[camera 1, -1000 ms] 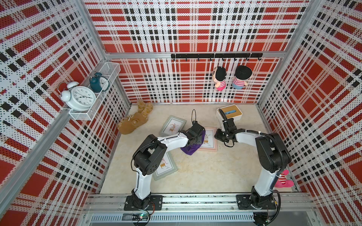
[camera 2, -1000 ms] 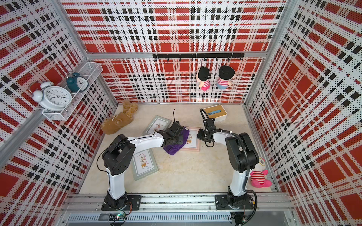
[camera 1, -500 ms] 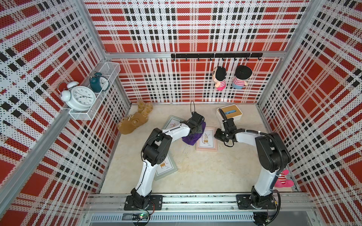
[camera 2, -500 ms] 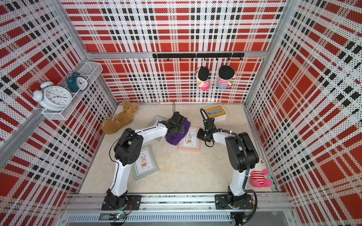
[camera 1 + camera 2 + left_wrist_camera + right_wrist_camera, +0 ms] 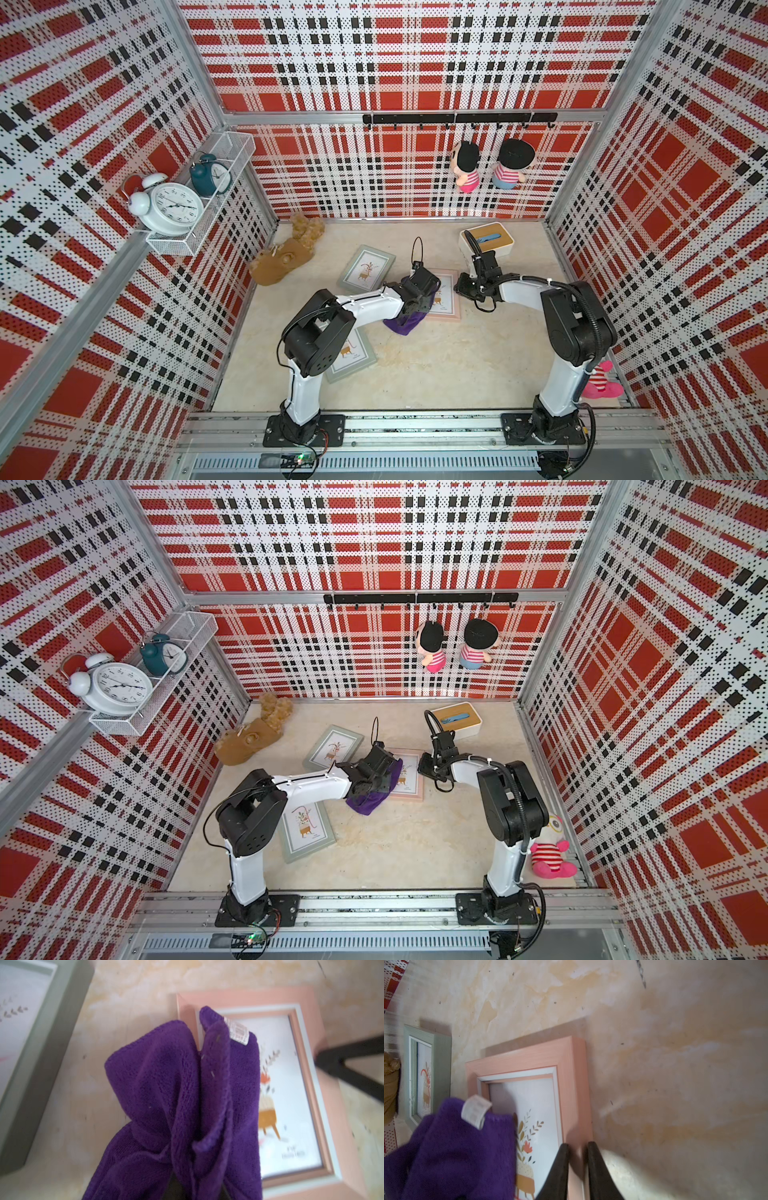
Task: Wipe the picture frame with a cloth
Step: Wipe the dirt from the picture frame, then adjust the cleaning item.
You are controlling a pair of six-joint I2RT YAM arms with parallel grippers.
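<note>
The pink picture frame (image 5: 449,306) (image 5: 410,780) (image 5: 249,997) (image 5: 571,1076) lies flat on the floor in the middle. My left gripper (image 5: 417,293) (image 5: 376,771) is shut on the purple cloth (image 5: 405,324) (image 5: 368,802) (image 5: 176,1095) (image 5: 456,1157). The cloth drapes over the frame's left part and onto the floor in front of it, its white tag (image 5: 239,1031) on top. Folds of cloth hide the left fingertips. My right gripper (image 5: 462,286) (image 5: 424,764) (image 5: 578,1147) is shut on the frame's right border, one finger on each side of it.
Two green frames (image 5: 365,270) (image 5: 353,359) lie left of the pink one, the nearer partly under my left arm. A brown plush toy (image 5: 286,262) sits at the back left, a white box with a wooden lid (image 5: 486,243) at the back right, and a pink striped toy (image 5: 602,384) by the right arm's base.
My left gripper swept the cloth toward the back over the frame, then drew it forward again. The cloth now trails nearer the front. The right gripper has stayed on the frame.
</note>
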